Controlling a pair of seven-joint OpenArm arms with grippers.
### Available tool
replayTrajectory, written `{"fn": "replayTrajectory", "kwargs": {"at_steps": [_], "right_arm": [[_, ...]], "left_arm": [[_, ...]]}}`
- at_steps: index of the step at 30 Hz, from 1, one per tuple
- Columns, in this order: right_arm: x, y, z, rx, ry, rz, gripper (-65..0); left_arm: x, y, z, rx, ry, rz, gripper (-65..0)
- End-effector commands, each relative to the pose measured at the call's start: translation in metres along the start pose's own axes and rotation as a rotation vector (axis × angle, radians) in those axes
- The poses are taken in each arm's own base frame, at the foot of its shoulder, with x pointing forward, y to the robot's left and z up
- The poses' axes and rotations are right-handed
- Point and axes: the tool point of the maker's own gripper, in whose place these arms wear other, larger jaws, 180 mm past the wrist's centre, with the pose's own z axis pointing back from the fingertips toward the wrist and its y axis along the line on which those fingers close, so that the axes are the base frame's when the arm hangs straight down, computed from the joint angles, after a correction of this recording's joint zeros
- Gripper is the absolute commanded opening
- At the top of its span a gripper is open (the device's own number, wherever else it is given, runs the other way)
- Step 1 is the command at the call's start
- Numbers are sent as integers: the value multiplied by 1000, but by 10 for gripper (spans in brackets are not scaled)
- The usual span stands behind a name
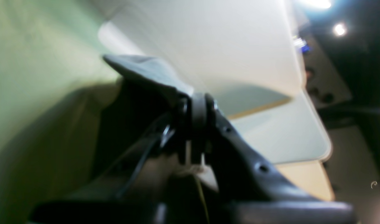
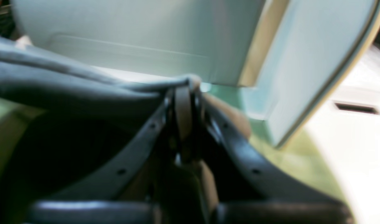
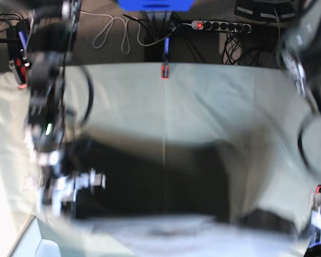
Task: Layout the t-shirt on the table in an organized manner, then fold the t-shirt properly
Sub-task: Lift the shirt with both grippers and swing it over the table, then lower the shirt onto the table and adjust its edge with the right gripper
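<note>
Both grippers are pinched tight on cloth at this moment, and all three views are pretty blurry.

Left wrist view: the left gripper (image 1: 197, 105) has its jaws pressed together on a bit of the t-shirt (image 1: 146, 71), a grey flap that sticks out up and to the left of the tips. Behind it is a pale panel, and the greenish table (image 1: 28, 77) cloth fills the left side.

Right wrist view: same deal. The right gripper (image 2: 183, 93) is clamped on the t-shirt (image 2: 68, 87), and the dark grey fabric runs off to the left in thick, stretched folds. More pale panel sits behind it, with green cloth at lower right.

Base view: the t-shirt (image 3: 150, 184) shows as a big dark blurred shape over the near middle of the table (image 3: 203, 101), spread wide between the two arms, with a lighter smeared band along its near edge. The right gripper (image 3: 69, 187) is at the shirt's left end in this view. The left gripper (image 3: 318, 211) is down in the near right corner, and a dark bit of shirt reaches toward it, though the blur hides the actual contact there. A small red clamp (image 3: 164, 70) sits on the far table edge, with a power strip (image 3: 219, 25) and cables on the floor beyond.
</note>
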Motion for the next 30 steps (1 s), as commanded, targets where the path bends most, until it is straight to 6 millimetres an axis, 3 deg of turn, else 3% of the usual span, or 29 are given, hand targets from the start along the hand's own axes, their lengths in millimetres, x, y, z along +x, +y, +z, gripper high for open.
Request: {"fn": "replayTrajectory", "kwargs": {"at_steps": [1,3,7,10,13,15,18,20,24,27,30], "right_arm": [[0,-1,7,-5,-32,-6,-650],[-37,7,29,2,26,-29,-650],[-106,27,75,14,163,-85,-650],[-146,38,103,24,259,-112,-650],[-180,61,122,81,356,-121,-650],[-194,69,140,119,405,-105,-602],[-195,84,162,167,423,-102,-509],[-188,78,170,162,415,-91,-447],[-151,54,174,108,335,-66,-363],[-121,31,165,54,258,-37,-335],[-98,25,138,51,194,-14,-303]], "left_arm": [[9,2,17,-17,-34,25,-648],[-20,45,46,67,-3,78,-648],[-60,127,114,267,-2,195,-648],[-77,161,153,371,-11,249,-648],[-73,182,176,427,-50,289,-648],[-65,188,187,441,-86,304,-648],[-47,195,203,460,-147,312,-648],[-41,194,207,459,-167,308,-648],[-37,191,204,446,-171,303,-648],[-39,192,204,448,-170,310,-648],[-42,194,206,455,-166,314,-648]]}}
